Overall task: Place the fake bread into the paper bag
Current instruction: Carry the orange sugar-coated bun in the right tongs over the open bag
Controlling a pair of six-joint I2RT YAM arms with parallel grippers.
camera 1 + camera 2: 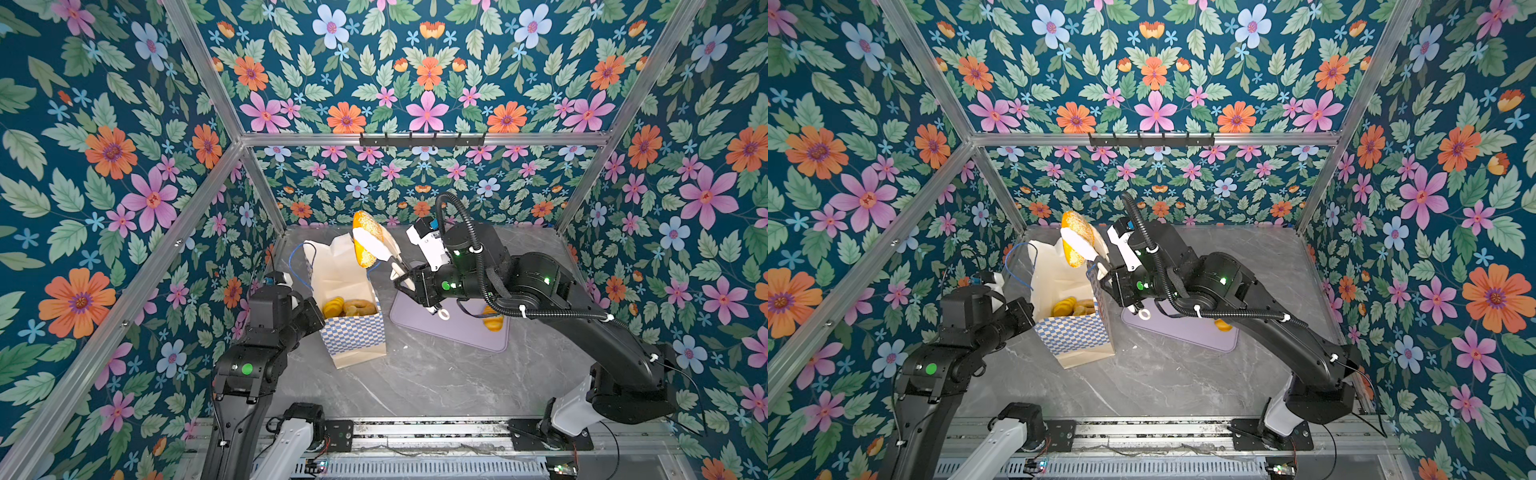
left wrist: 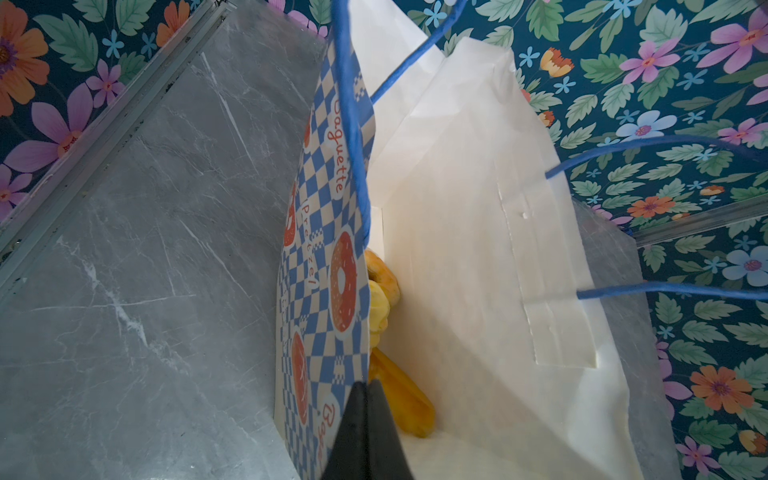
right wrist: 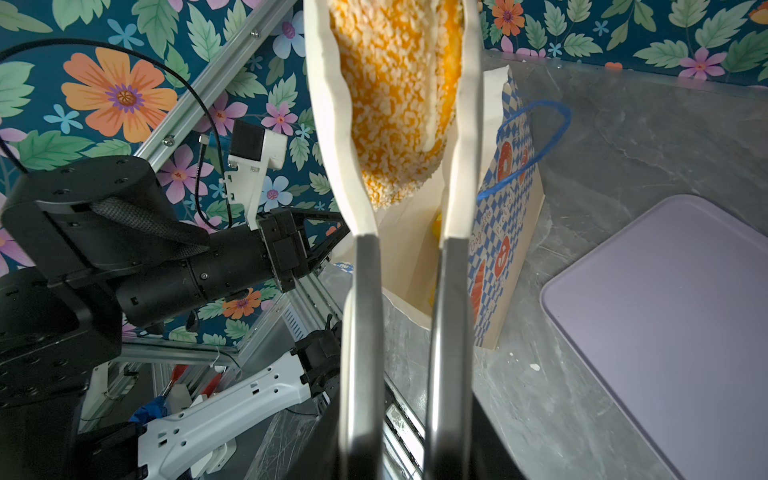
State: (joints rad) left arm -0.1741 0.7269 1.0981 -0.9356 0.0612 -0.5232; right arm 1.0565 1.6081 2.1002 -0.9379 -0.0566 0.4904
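Both top views sit high at the rig's front; you look down and back over the whole table [image 1: 436,386], coverage near-identical. Left wrist: close, sighting along left gripper [image 2: 365,390] into paper bag [image 2: 478,249]. Right wrist: close, past right gripper [image 3: 392,50] and bread [image 3: 395,124]; same bag, plus tray [image 3: 665,311].

Left gripper [image 2: 367,388]: only its dark tips enter the left wrist view, cut by the frame edge. They are pinched together on the checkered wall of the paper bag [image 2: 324,249]. In both top views the left arm [image 1: 274,320] hides them.

Breads in the bag [image 1: 334,307]: the wall covers part of the heap, so we cannot count them.

Seeded loaf [image 3: 395,104]: one end runs out of the right wrist view.

Bread on the tray [image 1: 493,323]: mostly behind the right arm [image 1: 582,316]; we cannot make out its shape.

Tray [image 3: 665,332]: cropped by the right wrist view's edge.
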